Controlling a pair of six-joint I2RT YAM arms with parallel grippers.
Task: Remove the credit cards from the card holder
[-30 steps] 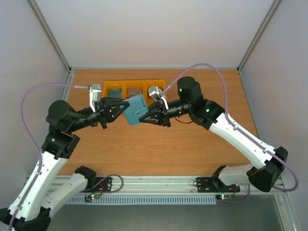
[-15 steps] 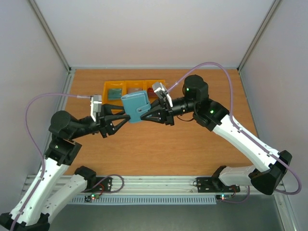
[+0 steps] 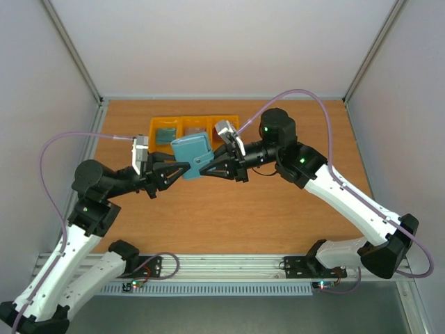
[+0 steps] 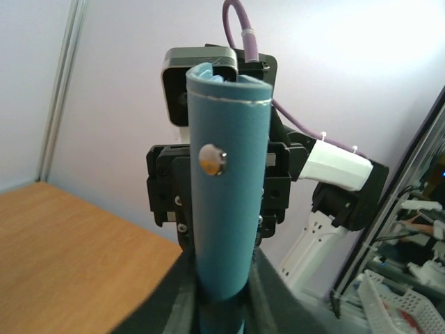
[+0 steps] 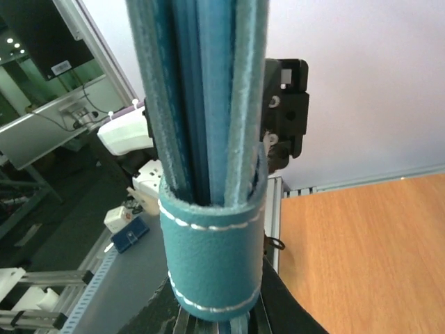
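Teal holder [image 3: 192, 154]: aloft between both claws.
Left claw [image 3: 182, 169]: narrow, pinching one edge; its wrist view alone shows the snap [image 4: 213, 159].
Right claw [image 3: 207, 165]: nearly shut on the opposite edge; its wrist view alone shows layered edges and the strap [image 5: 211, 261].

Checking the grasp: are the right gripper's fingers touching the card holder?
Touching. The right wrist view shows the card holder pinched between both fingers, no gap visible.

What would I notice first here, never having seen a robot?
A teal card holder hangs in mid-air over the middle of the table, pinched between the left gripper and the right gripper, whose arms meet like tongs. Behind it, near the table's far edge, sit yellow bins.
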